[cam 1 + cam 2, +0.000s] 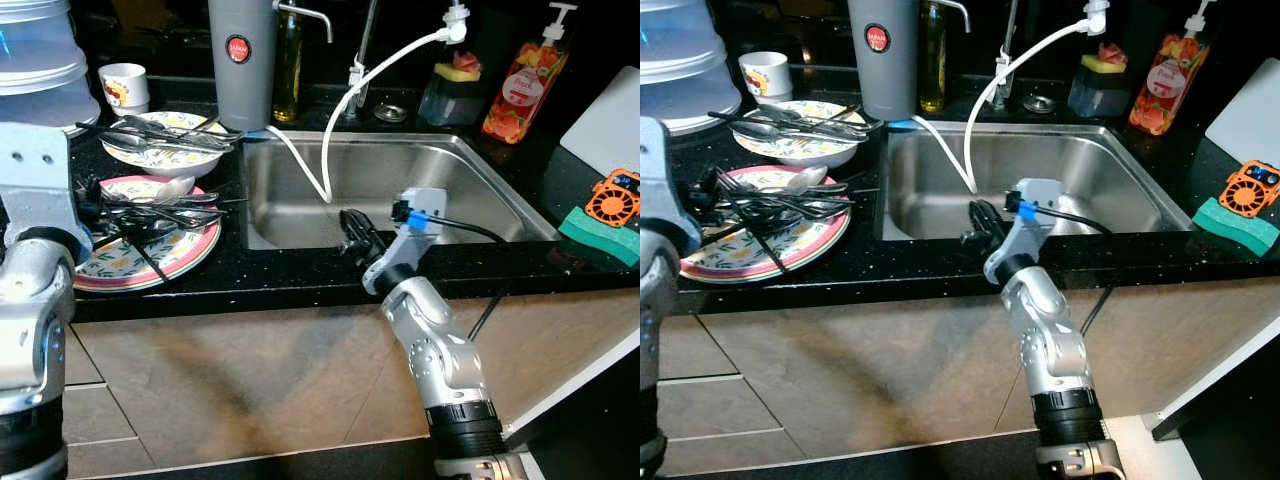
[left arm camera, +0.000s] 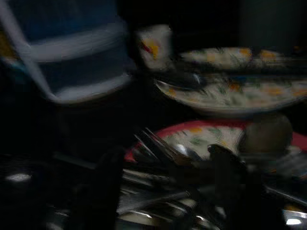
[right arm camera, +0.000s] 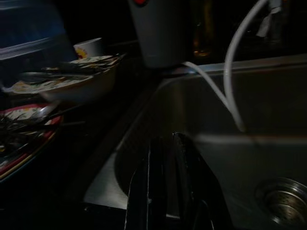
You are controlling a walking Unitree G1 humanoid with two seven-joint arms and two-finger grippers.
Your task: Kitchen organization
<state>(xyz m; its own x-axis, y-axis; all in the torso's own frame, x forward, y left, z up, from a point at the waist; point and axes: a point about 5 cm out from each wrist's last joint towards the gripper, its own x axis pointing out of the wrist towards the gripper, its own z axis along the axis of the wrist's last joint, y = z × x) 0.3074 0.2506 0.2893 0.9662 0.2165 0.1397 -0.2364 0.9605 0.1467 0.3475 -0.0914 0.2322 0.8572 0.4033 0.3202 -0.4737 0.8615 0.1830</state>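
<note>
Honestly, I've barely started: my right gripper (image 1: 352, 226), fingers together and empty, hovers at the stainless steel sink (image 1: 480, 175) while loose metal cutlery (image 1: 150, 205) litters the red-rimmed floral plate (image 1: 190, 255); my left gripper's (image 2: 163, 191) fingers I can't judge.

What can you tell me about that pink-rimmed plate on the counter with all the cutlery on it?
The pink-rimmed plate is round and shallow, glossy like ceramic or melamine, white inside with a leafy, flowery pattern. It lies flat on the black speckled counter, left of the steel sink and in front of a patterned bowl. A loose heap of cutlery, spoons, forks and dark thin sticks, lies across it, some ends poking past its rim. The left gripper hovers by the heap.
</note>
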